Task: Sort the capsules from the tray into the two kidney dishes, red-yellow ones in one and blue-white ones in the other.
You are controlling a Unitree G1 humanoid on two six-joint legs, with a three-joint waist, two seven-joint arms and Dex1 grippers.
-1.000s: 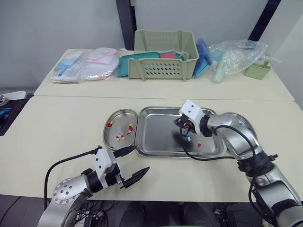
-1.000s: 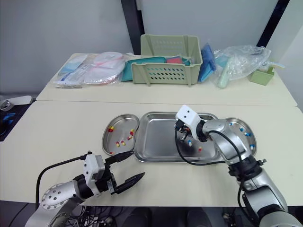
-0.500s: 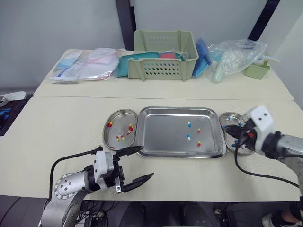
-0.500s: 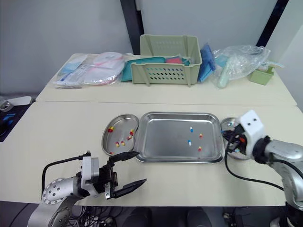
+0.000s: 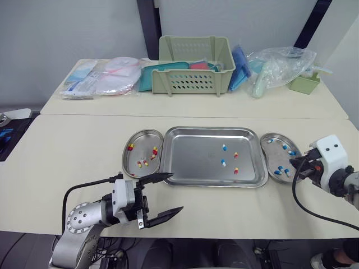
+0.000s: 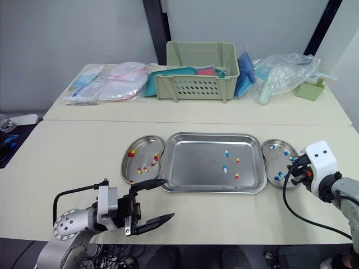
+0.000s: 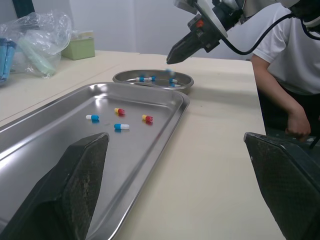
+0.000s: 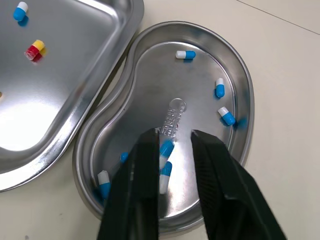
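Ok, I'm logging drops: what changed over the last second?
The right gripper swung from the tray over to the right kidney dish, jaws now apart, a blue-white capsule loose between them over the dish. The left gripper stayed open near the table's front edge; four capsules lie in the tray.

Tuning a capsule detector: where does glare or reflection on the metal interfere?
Right wrist view: white glare patch on the tray floor; the kidney dish mirrors blue smudges beside its blue-white capsules. Left wrist view: pale sheen along the tray. Eye views: even light.

Right end effector (image 8: 173,136) covers part of the kidney dish (image 8: 196,80) — capsules (image 8: 104,181) too.
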